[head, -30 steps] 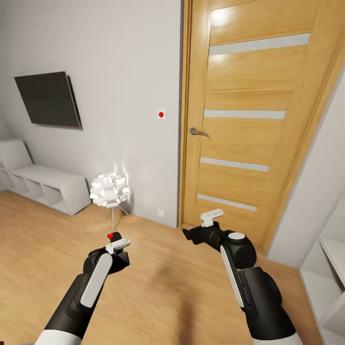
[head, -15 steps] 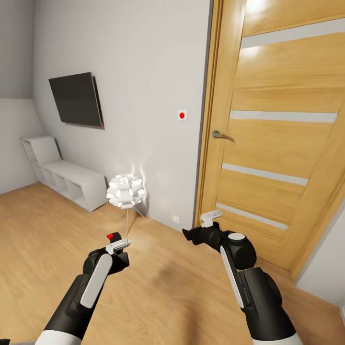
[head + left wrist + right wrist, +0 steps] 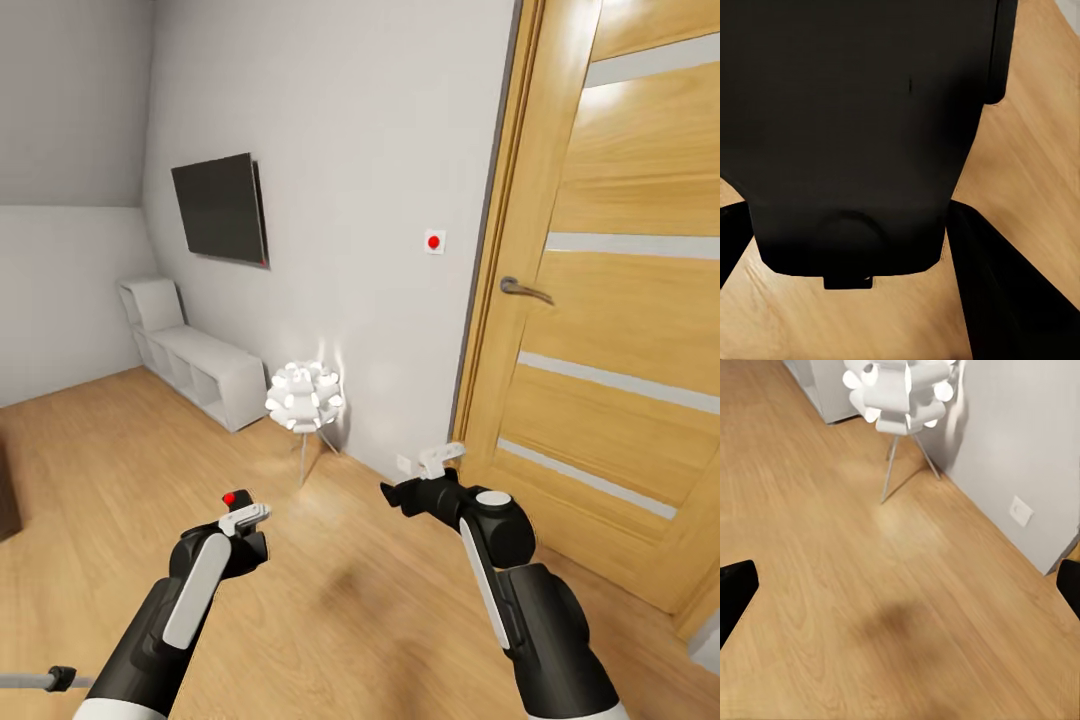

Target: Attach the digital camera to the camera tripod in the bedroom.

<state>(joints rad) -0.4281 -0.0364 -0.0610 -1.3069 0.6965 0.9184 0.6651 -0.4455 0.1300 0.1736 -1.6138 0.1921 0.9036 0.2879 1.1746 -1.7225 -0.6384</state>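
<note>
While both arms reach forward | left pincer [image 3: 243,517] clamps digital camera [image 3: 855,127] | right pincer [image 3: 425,470] apart

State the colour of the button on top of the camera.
Red; the button on the black camera shows best in the head view.

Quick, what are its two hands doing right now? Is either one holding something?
Left gripper: shut on the camera, the black box with a red button.
Right gripper: open, holding nothing.

The small black digital camera [image 3: 238,503], red button up, sits clamped in the left end effector [image 3: 243,520] above the wooden floor.
</note>
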